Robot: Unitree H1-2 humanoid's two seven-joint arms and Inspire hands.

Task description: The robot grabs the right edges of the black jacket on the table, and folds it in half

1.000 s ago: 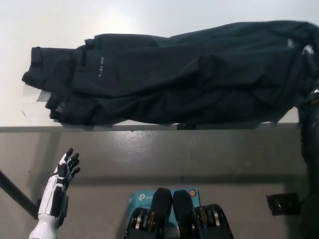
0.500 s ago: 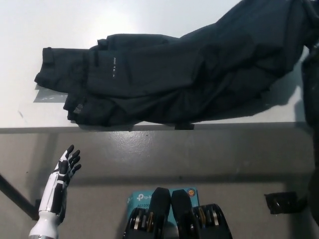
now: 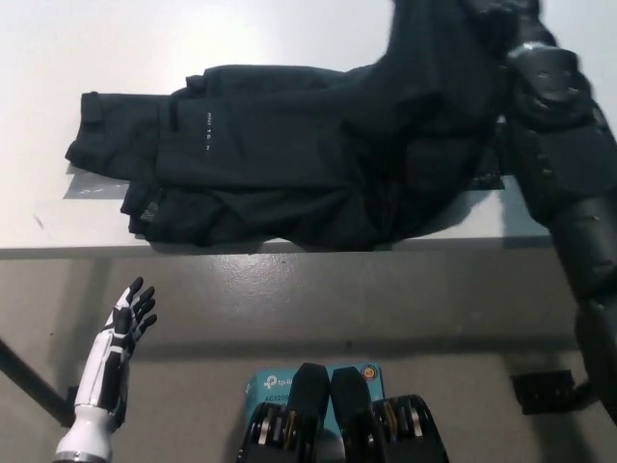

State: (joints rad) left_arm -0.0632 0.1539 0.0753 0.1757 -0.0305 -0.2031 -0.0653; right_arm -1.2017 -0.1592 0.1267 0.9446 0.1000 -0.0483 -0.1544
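Observation:
The black jacket (image 3: 289, 154) lies across the white table (image 3: 289, 34), its cuff end at the left. Its right side is raised off the table and pulled up toward the picture's top edge. My black right arm (image 3: 559, 164) rises along the right side to that raised cloth. My right hand (image 3: 501, 14) sits at the top edge, largely hidden in the dark fabric, shut on the jacket's right edge. My white left hand (image 3: 122, 333) rests at the lower left below the table's front edge, open with fingers apart, holding nothing.
The table's front edge (image 3: 289, 251) runs across the middle, with grey floor below it. A teal box (image 3: 275, 384) lies on the floor at the bottom. A small black object (image 3: 545, 391) sits at the lower right, and a dark bar (image 3: 24, 376) crosses the lower left.
My right arm has come in from the right edge and lifted the jacket's right side up and leftward off the table. The left hand has stayed put.

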